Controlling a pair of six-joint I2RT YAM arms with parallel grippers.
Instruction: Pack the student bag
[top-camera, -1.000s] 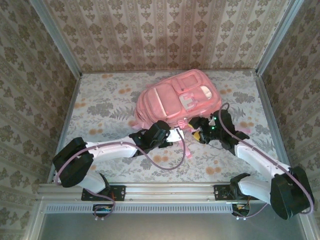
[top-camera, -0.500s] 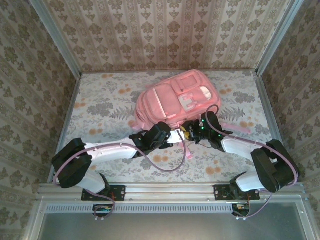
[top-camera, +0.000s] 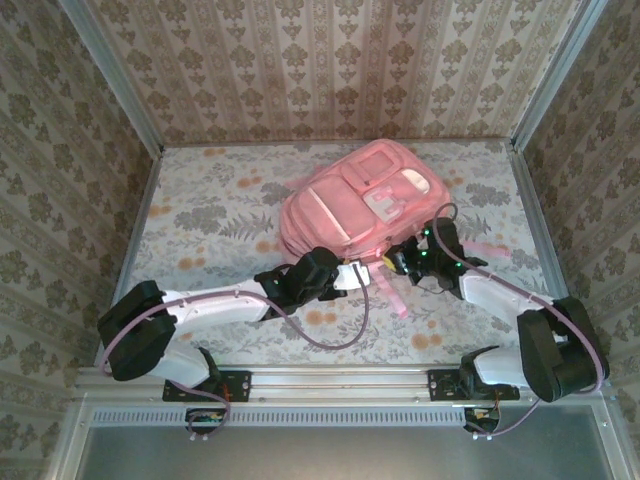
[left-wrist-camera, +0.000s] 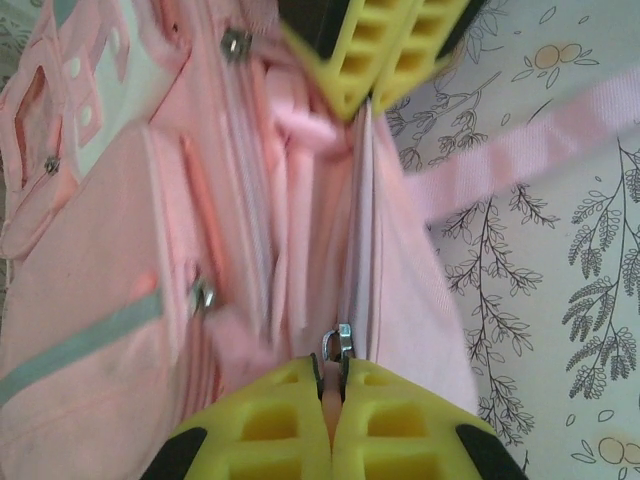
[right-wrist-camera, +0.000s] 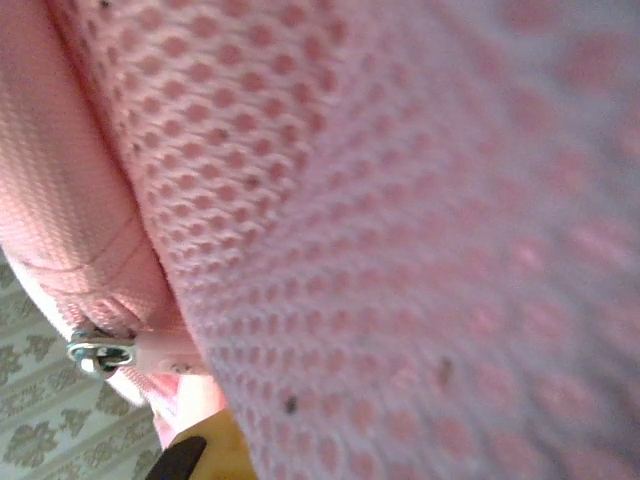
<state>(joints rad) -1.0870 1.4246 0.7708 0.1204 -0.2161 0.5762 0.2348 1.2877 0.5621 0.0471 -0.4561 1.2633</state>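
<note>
Gripping at the near edge of the bag: left tool (left-wrist-camera: 335, 385) has its yellow fingers pressed together on the pink tab of a zip pull (left-wrist-camera: 338, 345). The metal ring of the pull sits just clear of the fingertips.

Right tool (left-wrist-camera: 367, 95) faces it from close by on the same edge. Its fingers are together, pinching a thin fold of pink fabric at the zip line. In the right wrist view a pink mesh panel (right-wrist-camera: 400, 200) lies close against the lens. A second metal slider (right-wrist-camera: 100, 352) hangs at the lower left, and a bit of yellow finger (right-wrist-camera: 215, 450) shows at the bottom edge.

Backpack (top-camera: 350, 205): large, pink, lying flat with its front pockets up. It sits right of centre on the floral bench (top-camera: 200, 220), toward the back wall. Both tools meet at its near edge, just beside each other, left arm reaching in from the left, right arm from the right.

A loose pink strap (top-camera: 397, 292) trails from that edge across the bench toward the arm bases. Patterned wallpaper panels (top-camera: 330, 70) enclose the bench on three sides.
</note>
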